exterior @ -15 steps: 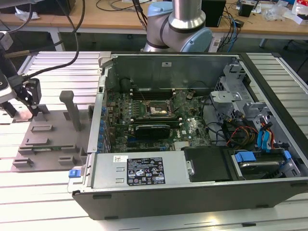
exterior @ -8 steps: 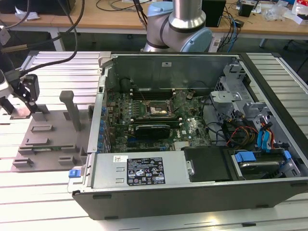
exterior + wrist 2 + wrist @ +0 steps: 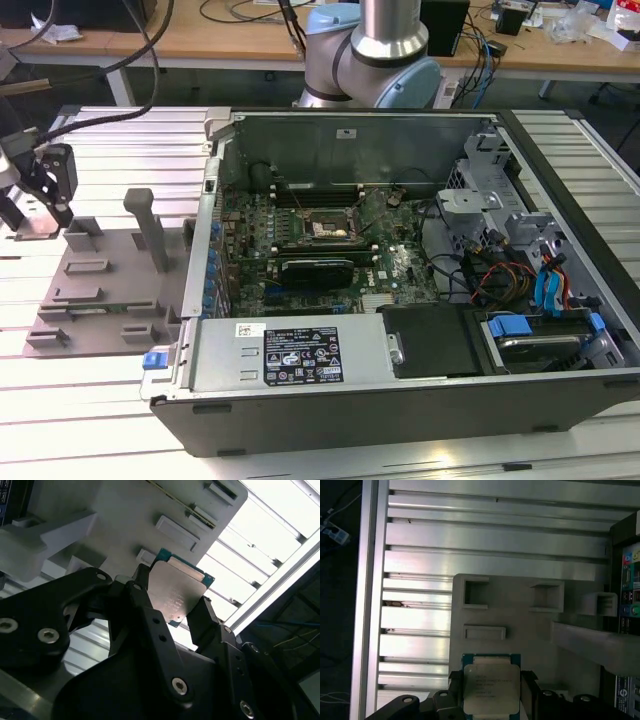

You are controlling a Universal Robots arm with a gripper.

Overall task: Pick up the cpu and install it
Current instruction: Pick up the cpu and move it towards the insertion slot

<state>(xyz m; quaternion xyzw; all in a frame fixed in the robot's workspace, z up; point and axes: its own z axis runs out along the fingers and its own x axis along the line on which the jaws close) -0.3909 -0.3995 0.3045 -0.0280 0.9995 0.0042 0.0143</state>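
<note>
End effector (image 3: pixel 491 694) is clamped on the cpu (image 3: pixel 491 686). In both wrist views a black finger (image 3: pixel 455 687) presses against each of two opposite edges, w/ the dull silver lid facing the cameras and a thin green rim round it. Part of the cpu runs out of frame in the first wrist view. In the second wrist view (image 3: pixel 177 592) the finger bodies cover its near corner.

Under it lies the grey tray (image 3: pixel 520 625) w/ raised pockets. The cpu doesn't touch the tray but hangs well above it.

In the exterior view the end effector (image 3: pixel 40 200) is at approx. 9 o'clock from the open computer case (image 3: pixel 400 400), i.e. the exterior view's left. It's over the tray (image 3: pixel 100 290) near its 10 o'clock corner and partly cut off by the frame edge. The cpu is too small to make out there.

The tray sits on the slatted metal desk (image 3: pixel 100 420), just beside the case. The black-framed socket (image 3: pixel 325 225) is approx. mid-board inside the case, well apart from the end effector (its contents are hard to make out). The arm (image 3: pixel 370 45) rises at 12 o'clock behind the case, its upper part cut off.
</note>
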